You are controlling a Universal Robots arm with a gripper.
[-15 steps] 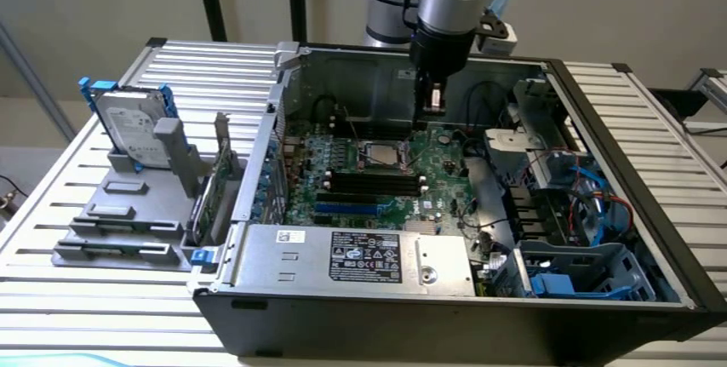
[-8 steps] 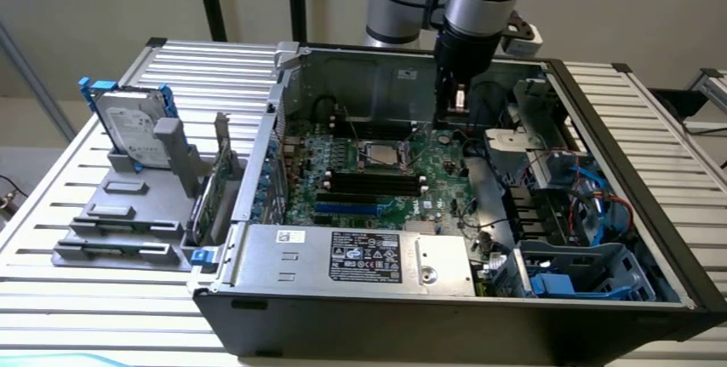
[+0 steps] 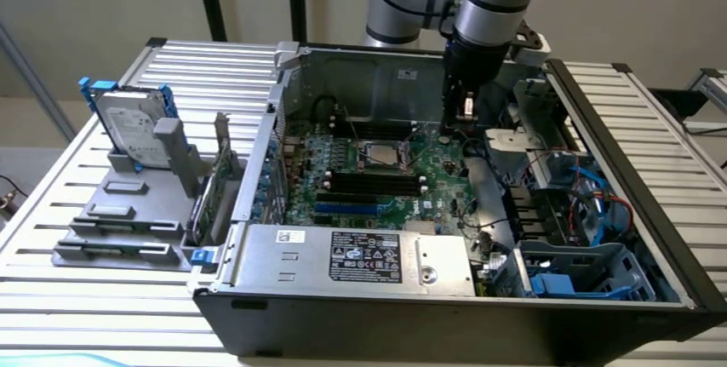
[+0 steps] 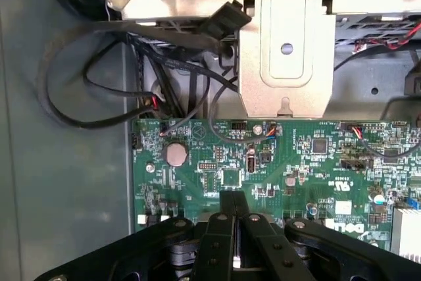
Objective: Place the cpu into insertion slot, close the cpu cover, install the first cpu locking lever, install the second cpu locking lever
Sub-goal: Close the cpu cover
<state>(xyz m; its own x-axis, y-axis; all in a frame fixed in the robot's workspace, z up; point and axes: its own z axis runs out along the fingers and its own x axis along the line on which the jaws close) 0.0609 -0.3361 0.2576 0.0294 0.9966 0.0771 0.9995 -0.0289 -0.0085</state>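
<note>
Cpu sits near the closed gripper, not touching.

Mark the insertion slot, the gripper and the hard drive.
insertion slot [image 3: 367, 155], exterior view, on its metal rim.
gripper [image 4: 234, 195], wrist view, between its shut fingertips.
hard drive [image 3: 123, 120], exterior view, on its labelled face.

Gripper black. Circuit board under gripper green, speckled with silver and black parts. Cables beyond gripper black. Bracket plain silver-grey. Memory slots near gripper black. Drive cage, well apart from gripper, blue.
</note>
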